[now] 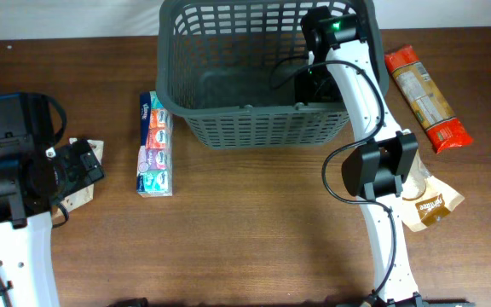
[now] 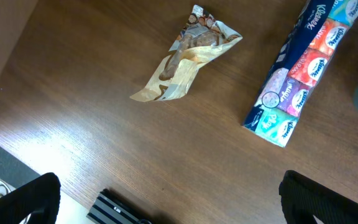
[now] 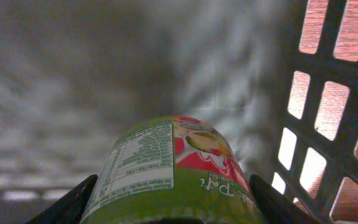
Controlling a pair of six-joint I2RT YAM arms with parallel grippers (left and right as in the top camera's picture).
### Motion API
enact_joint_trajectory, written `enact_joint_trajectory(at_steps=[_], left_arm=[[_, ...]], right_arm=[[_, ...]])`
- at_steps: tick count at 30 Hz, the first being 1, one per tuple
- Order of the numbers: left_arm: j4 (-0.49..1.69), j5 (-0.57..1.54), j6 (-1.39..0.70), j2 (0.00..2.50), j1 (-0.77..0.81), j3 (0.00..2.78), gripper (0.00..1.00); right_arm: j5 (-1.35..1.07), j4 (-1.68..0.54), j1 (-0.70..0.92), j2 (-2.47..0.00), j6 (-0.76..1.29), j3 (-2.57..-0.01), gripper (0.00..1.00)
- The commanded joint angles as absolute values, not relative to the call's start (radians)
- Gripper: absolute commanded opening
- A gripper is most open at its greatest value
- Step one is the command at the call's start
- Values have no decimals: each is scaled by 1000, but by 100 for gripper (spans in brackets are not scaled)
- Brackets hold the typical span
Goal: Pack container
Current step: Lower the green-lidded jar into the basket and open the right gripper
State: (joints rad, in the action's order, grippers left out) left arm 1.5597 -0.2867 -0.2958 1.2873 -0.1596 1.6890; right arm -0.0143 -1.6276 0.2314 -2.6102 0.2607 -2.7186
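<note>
The basket [image 1: 262,128] is sitting at the middle of the desk's far edge, and the right arm is reaching down into its right-hand end. The right claw [image 3: 169,210] is holding a green can [image 3: 166,162], one finger pressing on each side, with the lattice wall just beside it on the right. Whether the can is resting on the basket floor or hanging above it, I cannot tell.

The left claw [image 2: 173,205] is hovering near the desk's left edge with its fingers spread wide and nothing between them, looking down on a crumpled wrapper [image 2: 185,59] and a tissue pack [image 2: 300,71]. A pasta packet [image 1: 424,98] is lying toward the far right corner, and a brown bag [image 1: 433,205] is lying near the right edge beside the right arm.

The main risk, as I am judging it, is in the letting go. The can is round and appears to be lying on its side, so it is likely to roll across the floor if it is dropped from any height. The outer finger is working so close to the wall that, in opening, it could be catching a slot and dragging the basket toward the far edge. The arm's cable is looping over the rim and may snag there as the arm is lifting out
</note>
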Motion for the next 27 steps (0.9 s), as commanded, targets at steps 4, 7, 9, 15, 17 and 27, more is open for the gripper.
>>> enact_joint_trajectory(at_steps=[4, 7, 9, 15, 17, 27], left_arm=[[1561, -279, -298, 1290, -165, 1700, 100], [1561, -279, -298, 1290, -165, 1700, 100], [1561, -279, -298, 1290, -165, 1700, 99], [1562, -279, -298, 1290, -165, 1700, 100], [1562, -279, -298, 1290, -165, 1700, 100], [1573, -279, -298, 1290, -165, 1700, 100]], right_arm=[[-33, -1627, 229, -2612, 259, -2719, 27], [-33, -1623, 229, -2612, 259, -2719, 28], [-33, -1619, 229, -2612, 259, -2719, 29], [-33, -1613, 229, -2612, 260, -2719, 39], [-33, -1611, 229, -2612, 260, -2719, 43], [-33, -1608, 229, -2612, 259, -2719, 55]])
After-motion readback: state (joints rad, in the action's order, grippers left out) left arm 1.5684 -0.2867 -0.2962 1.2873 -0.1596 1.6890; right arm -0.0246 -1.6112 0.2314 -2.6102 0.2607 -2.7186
